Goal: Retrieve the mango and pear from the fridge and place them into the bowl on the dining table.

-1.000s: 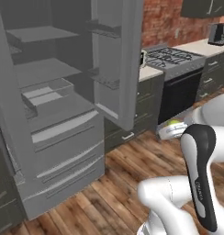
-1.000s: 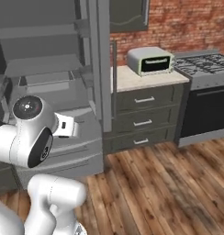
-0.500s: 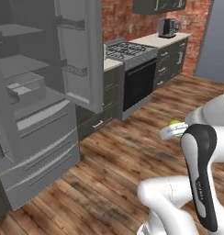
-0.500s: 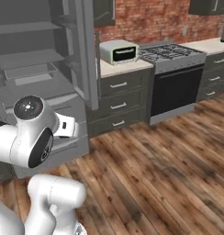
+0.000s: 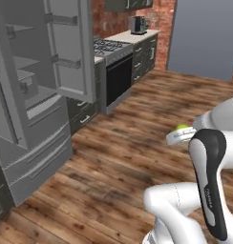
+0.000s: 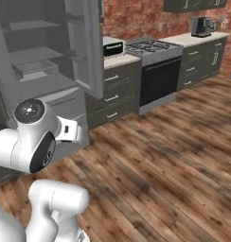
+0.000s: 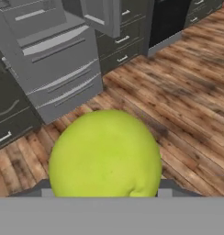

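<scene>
The pear [image 7: 105,155], round and yellow-green, sits between my gripper's [image 7: 104,189] fingers, which are shut on it; their dark tips just show at its sides. In the left base view the pear [image 5: 183,128] peeks above the gripper [image 5: 178,137], held over the wooden floor well away from the fridge. The grey fridge [image 5: 38,143] stands open on the left, with bare shelves and lower drawers [image 7: 56,43], and it is also at the left of the right base view [image 6: 39,71]. The mango, the bowl and the dining table are out of view.
The fridge's open door [image 5: 69,47] juts out over the floor. Beyond it run dark cabinets with a stove [image 6: 157,49], a toaster oven [image 6: 113,47] and a coffee machine [image 5: 138,24]. A grey wall [image 5: 204,38] closes the far right. Wooden floor [image 6: 174,142] lies open ahead.
The whole picture has shifted: the base is turning away from the fridge, which slides left while the stove and far counter come into view. The pear stays in the gripper.
</scene>
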Tool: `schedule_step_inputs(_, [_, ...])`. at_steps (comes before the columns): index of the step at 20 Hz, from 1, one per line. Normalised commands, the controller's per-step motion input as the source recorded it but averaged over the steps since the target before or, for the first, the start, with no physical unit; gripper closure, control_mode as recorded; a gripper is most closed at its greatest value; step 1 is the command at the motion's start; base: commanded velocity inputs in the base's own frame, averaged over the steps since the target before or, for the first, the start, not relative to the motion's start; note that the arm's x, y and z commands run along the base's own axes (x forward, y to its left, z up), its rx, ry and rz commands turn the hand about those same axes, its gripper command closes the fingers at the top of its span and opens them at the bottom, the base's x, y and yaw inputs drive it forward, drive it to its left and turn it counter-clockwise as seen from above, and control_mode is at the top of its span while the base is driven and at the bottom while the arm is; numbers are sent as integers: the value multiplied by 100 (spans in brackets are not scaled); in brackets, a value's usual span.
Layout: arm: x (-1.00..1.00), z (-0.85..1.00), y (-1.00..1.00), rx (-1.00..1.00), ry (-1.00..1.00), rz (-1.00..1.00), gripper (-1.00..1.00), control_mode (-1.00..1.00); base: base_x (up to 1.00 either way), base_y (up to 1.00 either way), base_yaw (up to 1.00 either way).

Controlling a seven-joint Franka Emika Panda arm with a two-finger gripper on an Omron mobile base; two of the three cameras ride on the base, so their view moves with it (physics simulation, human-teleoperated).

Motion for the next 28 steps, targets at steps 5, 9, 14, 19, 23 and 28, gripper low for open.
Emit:
schedule_step_inputs(5, [0, 0, 0, 0, 0, 0, 100, 100, -100, 51, -38])
schedule_step_inputs(9, [0, 0, 0, 0, 0, 0, 100, 100, -100, 19, -36])
schedule_step_inputs(14, [0, 0, 0, 0, 0, 0, 100, 100, -99, -5, -31])
schedule_step_inputs(19, [0, 0, 0, 0, 0, 0, 100, 100, -83, -27, -29])
schedule_step_inputs(23, [0, 0, 0, 0, 0, 0, 100, 100, -35, -72, -24])
schedule_step_inputs(28, [0, 0, 0, 0, 0, 0, 100, 100, -18, -87, -22])
